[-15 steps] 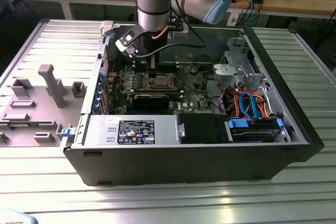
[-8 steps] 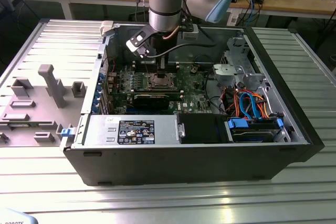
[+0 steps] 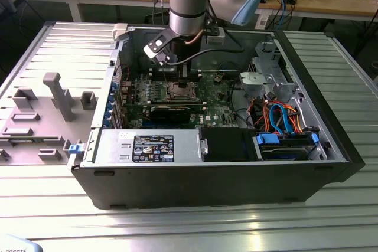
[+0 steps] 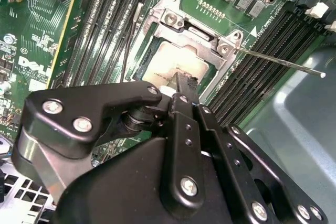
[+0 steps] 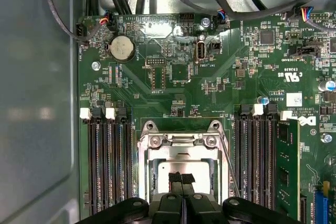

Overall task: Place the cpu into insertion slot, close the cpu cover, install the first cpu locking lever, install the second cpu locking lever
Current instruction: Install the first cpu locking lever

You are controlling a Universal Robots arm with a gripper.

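tool [image 5: 181,178] clenched on nothing, tips just above the cpu [image 5: 202,174], which lies under the lowered cover [image 5: 178,149].

Bright even light; table [image 3: 195,228] glare.

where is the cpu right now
In the first wrist view the cpu sits in the insertion slot, between the two banks of memory slots, with the gripper right at it.
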